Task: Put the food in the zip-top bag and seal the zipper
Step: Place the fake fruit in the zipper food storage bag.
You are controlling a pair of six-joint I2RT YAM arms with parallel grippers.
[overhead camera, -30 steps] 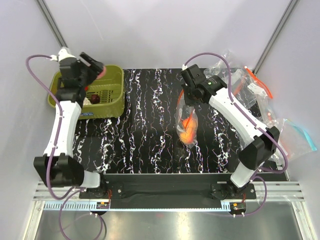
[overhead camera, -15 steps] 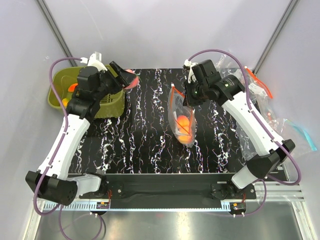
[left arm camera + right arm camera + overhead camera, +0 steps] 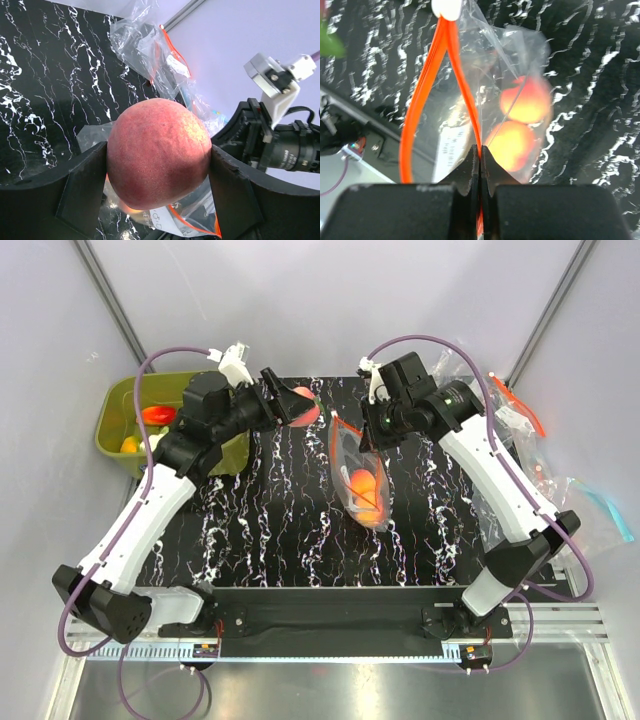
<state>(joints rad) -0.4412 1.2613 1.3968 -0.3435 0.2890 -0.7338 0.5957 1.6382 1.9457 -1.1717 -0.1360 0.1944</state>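
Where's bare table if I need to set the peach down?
The near middle of the table, between the left arm and the zip-top bag, is bare; so is the strip between that bag and the right arm. Crowded: basket far left, loose bags far right.

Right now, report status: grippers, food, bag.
Left gripper gripping a peach, short of the bag. Right gripper shut on the zipper, bag open, two peaches inside. Nothing seen between peach and bag.

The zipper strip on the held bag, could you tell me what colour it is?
The zipper is red-orange, slider tab white; best in the right wrist view.
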